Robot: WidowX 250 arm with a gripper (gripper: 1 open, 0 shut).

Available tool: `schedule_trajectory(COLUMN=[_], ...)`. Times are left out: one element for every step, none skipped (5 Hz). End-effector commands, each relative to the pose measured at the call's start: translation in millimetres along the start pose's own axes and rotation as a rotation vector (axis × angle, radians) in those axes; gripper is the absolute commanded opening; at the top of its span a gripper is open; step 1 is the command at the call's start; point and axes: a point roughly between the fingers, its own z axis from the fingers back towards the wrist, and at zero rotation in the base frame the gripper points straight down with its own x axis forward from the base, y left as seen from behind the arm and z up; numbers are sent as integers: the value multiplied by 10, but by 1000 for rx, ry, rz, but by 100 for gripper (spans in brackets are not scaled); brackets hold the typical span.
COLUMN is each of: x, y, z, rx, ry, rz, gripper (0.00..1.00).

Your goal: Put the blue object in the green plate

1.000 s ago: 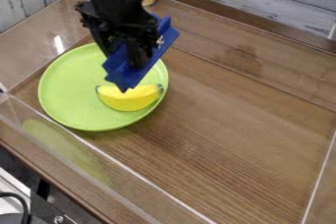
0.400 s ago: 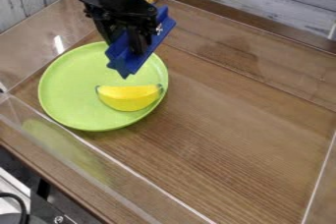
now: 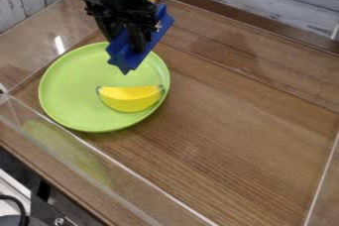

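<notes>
already, the black gripper (image 3: 117, 34) is holding the blue object (image 3: 137, 44) over the far part of the green plate (image 3: 59, 99), so the picking-up is looking done and the placing is looking left to do. the pincer is closing on the block itself: its dark fingers are gripping around the upper, left-hand part as the camera is seeing it, though the exact contact is hiding behind the gripper's own parts. the block is leaning at a slant, its upper end sticking out to the right beyond the plate's rim and its lower end pointing down toward the plate's green floor. whether that lower end is touching the plate or hanging just above it, the single view is not telling.

a yellow banana-like piece (image 3: 130, 98) is lying in the plate, nearer the camera than the block and apart from it in the view. the bare green floor to the left of it is offering room for the block to lie down.

what is remaining, by the look of it, is bringing the block a little further inward, lowering it, and opening the fingers. if the gripper is letting go right where it is holding, the block is risking a tip over the far rim onto the wooden table (image 3: 245, 111), since much of its length is standing outside or right above that edge.
</notes>
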Motion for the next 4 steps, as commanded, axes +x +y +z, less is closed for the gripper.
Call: schedule_trajectory(x=[139, 177, 200, 217], y=[68, 92, 110, 123], z=[73, 42, 9, -17], rx=[16, 18, 20, 21], ry=[-56, -61, -67, -73], rz=[1, -2, -7, -11], gripper=[0, 0, 0, 0])
